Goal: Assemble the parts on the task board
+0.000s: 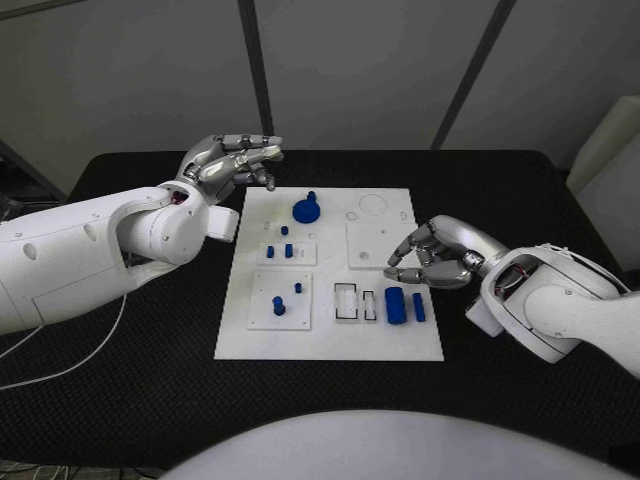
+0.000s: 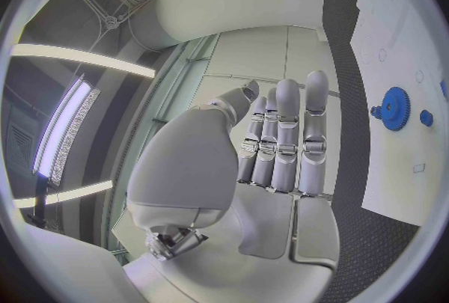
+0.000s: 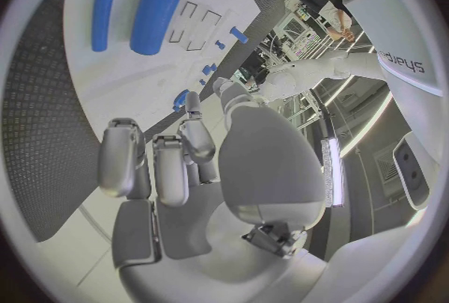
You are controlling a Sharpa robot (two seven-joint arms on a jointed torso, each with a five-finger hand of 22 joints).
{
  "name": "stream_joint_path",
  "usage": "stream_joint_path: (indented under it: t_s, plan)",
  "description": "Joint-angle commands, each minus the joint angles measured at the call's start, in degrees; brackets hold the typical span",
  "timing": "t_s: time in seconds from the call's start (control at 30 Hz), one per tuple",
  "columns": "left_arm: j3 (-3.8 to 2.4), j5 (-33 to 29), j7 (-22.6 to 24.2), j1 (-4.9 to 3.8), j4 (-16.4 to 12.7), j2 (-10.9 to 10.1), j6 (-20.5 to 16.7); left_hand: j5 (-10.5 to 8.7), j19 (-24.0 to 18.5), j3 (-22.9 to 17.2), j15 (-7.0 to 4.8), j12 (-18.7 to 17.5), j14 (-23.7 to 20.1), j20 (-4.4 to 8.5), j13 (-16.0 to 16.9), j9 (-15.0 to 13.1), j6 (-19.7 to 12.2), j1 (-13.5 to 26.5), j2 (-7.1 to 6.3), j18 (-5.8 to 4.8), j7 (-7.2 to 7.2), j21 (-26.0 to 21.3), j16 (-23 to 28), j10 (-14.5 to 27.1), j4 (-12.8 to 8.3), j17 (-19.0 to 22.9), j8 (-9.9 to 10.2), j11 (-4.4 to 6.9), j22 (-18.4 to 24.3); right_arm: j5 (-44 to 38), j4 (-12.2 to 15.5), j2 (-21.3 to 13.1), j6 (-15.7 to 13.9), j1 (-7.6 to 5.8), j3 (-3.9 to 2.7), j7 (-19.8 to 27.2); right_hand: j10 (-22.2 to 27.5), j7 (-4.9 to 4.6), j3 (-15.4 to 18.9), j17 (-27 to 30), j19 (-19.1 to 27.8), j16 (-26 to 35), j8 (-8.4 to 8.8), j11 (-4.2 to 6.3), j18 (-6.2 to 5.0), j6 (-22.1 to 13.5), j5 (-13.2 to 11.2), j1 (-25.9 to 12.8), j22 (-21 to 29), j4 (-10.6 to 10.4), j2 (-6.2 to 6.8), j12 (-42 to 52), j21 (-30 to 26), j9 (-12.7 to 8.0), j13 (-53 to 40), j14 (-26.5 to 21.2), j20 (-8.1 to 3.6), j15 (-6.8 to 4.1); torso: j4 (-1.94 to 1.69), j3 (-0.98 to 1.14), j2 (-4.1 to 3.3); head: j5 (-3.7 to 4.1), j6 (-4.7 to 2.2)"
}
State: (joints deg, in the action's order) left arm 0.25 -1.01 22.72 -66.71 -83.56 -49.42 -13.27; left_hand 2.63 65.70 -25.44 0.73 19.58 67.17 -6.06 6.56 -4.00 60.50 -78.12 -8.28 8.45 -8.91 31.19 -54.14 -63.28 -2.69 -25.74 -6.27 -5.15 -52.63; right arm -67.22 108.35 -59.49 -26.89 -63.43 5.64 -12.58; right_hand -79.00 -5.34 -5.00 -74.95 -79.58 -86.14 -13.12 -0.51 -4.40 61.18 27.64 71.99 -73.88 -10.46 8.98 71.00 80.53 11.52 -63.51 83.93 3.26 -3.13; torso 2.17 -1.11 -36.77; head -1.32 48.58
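Two thick white arms, smooth and glossy, rounded like shells. Left arm (image 1: 75, 255) broad at the forearm, narrowing to a wrist with a dark red-lit gap where shell meets robot hand. Thin white cable (image 1: 82, 350) looping off below the left arm. Right arm (image 1: 580, 310) equally bulbous, with a dark opening at the wrist showing reddish wiring. Left robot hand (image 1: 231, 160) silver-grey metal, segmented fingers with dark joints and paler tips. Right robot hand (image 1: 438, 255) same silver build, smooth domed back plate. Small screws and a bracket at the base of the palm shell (image 3: 272, 237).
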Motion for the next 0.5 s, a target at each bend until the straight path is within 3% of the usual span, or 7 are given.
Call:
stream_joint_path:
  t_s: [0.03, 0.2, 0.27, 0.5]
  plan:
    - [-0.02, -0.2, 0.4, 0.01, -0.5, -0.3, 0.3, 0.17, 0.0, 0.3, -0.08, 0.3, -0.3, -0.13, 0.1, 0.1, -0.3, -0.1, 0.62, 1.99, -0.25, -0.3, 0.1, 0.4, 0.0, 0.1, 0.1, 0.08, 0.1, -2.6, 0.7, -0.5, 0.2, 0.26, -0.02, -8.1, 0.3, -0.06, 1.5, -6.0, -0.5, -0.4, -0.59, -0.31, 0.78, -0.7, 0.2, -0.7, -0.3, -0.8, 0.08, 0.9, 0.4, 0.7, -1.3, 4.4, 0.11, 0.08, 0.51, 0.06, 0.05, 0.42, 0.16]
    - [-0.01, -0.2, 0.5, 0.05, -0.9, -0.5, 0.3, 0.17, 0.0, 0.3, -0.08, 0.3, -0.3, -0.14, 0.1, 0.1, -0.3, -0.1, 0.62, 1.98, -0.25, -0.3, 0.1, 0.4, 0.0, 0.1, 0.1, 0.08, 0.1, -8.1, 1.5, -0.9, 1.4, 2.23, 0.01, -13.8, 0.1, -0.11, 4.9, -7.1, -0.9, -0.8, -1.68, -0.39, 0.91, -2.0, -0.4, -1.2, -1.0, -3.1, 0.23, 2.1, 0.7, 2.2, -3.4, 4.6, 0.24, 0.23, 0.57, -0.03, 0.05, 1.04, 0.31]
    - [-0.01, -0.2, 0.5, 0.07, -1.0, -0.6, 0.3, 0.17, 0.0, 0.4, -0.08, 0.3, -0.3, -0.15, 0.1, 0.1, -0.2, -0.1, 0.63, 1.98, -0.25, -0.3, 0.1, 0.4, 0.0, 0.1, 0.1, 0.07, 0.1, -9.4, 1.3, -0.7, 1.7, 2.85, 0.02, -15.3, 0.1, -0.1, 6.3, -7.3, -0.9, -0.9, -2.16, -0.4, 0.91, -2.5, -0.5, -1.2, -1.0, -4.2, 0.19, 2.4, 0.7, 2.8, -4.0, 4.6, 0.27, 0.27, 0.55, 0.03, 0.04, 1.13, 0.38]
    - [0.0, -0.2, 0.5, 0.12, -1.3, -1.0, 0.3, 0.17, 0.0, 0.4, -0.08, 0.3, -0.3, -0.15, 0.1, 0.1, -0.2, -0.1, 0.63, 1.98, -0.25, -0.3, 0.1, 0.4, 0.0, 0.1, 0.1, 0.07, 0.1, -11.7, 0.9, 0.2, 2.4, 4.62, 0.02, -17.7, 0.3, -0.15, 9.1, -7.2, -0.8, -0.9, -3.26, -0.48, 0.89, -3.5, -0.8, -0.7, -1.0, -6.1, -0.16, 2.4, 0.6, 4.2, -4.6, 4.6, 0.34, 0.32, 0.48, 0.06, 0.01, 1.16, 0.54]
